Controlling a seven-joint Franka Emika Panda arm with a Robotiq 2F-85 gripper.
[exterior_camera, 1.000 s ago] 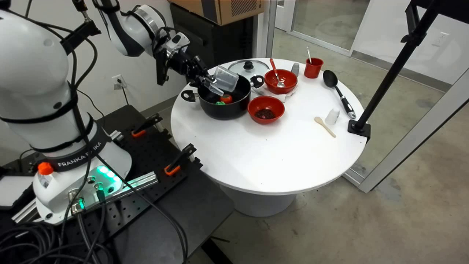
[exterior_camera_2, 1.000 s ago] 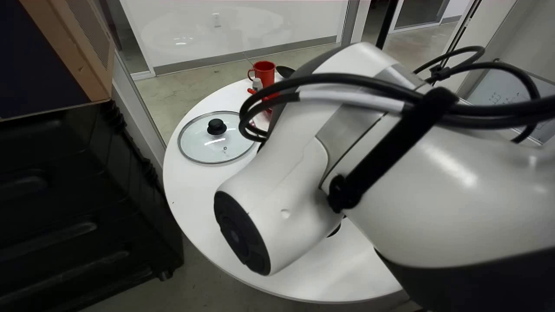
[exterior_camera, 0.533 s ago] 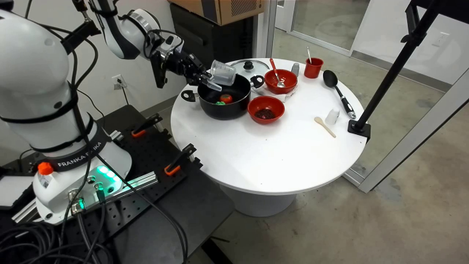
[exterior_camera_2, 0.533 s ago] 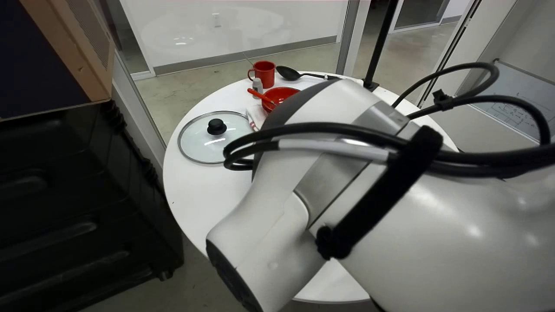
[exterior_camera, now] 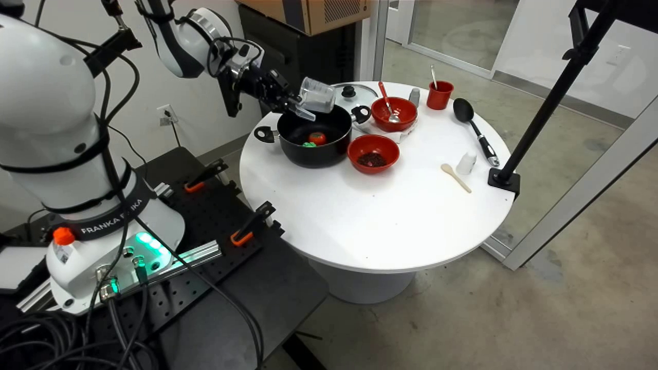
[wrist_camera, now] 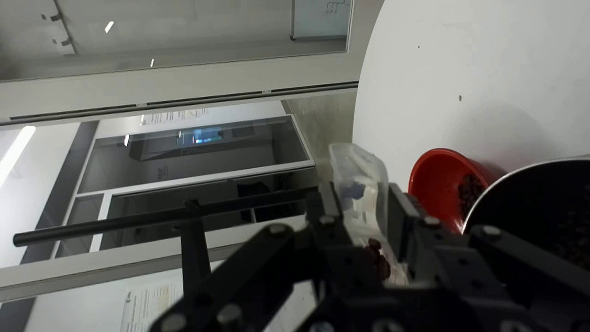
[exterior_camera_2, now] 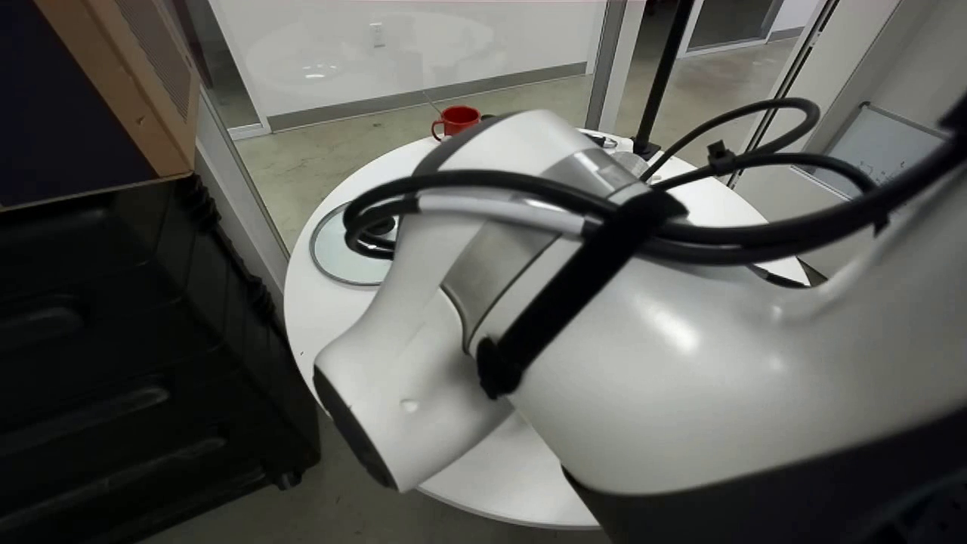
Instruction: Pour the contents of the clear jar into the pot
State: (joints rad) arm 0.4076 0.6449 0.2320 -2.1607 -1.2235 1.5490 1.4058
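The clear jar (exterior_camera: 317, 95) hangs tilted above the back of the black pot (exterior_camera: 314, 156) in an exterior view. My gripper (exterior_camera: 296, 105) is shut on it; a pale flat piece (exterior_camera: 304, 113) sticks out below the fingers, and I cannot tell whether it belongs to the jar. In the wrist view the jar (wrist_camera: 362, 170) shows as clear plastic between the fingers of the gripper (wrist_camera: 364, 203), with several reddish-brown beans (wrist_camera: 378, 260) behind it. A red tomato (exterior_camera: 317, 138) and something green lie inside the pot. The arm hides jar and gripper in an exterior view (exterior_camera_2: 453, 302).
A red bowl (exterior_camera: 373, 170) with dark bits touches or nearly touches the pot's front right. Behind stand a glass lid (exterior_camera: 342, 92), another red bowl (exterior_camera: 383, 123) with a spoon, and a red cup (exterior_camera: 438, 98). A ladle (exterior_camera: 463, 110), wooden spoon (exterior_camera: 456, 178) and black pole (exterior_camera: 550, 97) stand farther right.
The gripper and jar have barely moved over the back of the pot. The jar's tilt has changed during this; the grip stays the same.
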